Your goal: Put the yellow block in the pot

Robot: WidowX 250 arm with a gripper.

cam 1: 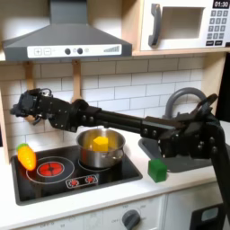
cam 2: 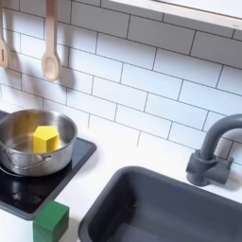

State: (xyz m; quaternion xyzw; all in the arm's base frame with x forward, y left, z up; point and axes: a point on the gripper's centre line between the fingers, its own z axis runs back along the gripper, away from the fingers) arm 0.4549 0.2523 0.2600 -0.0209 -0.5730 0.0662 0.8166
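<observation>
Yellow block (cam 2: pixel 44 138) inside pot (cam 2: pixel 19 163), well apart from tool (cam 1: pixel 20 106); tool's open/closed state unclear.

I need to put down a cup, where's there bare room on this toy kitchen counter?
Bare white counter lies between the stove and the sink, behind the green cube, up to the tiled wall. The sink basin is bare too. The stove is crowded: the pot holds the yellow block, toy vegetable alongside.
</observation>
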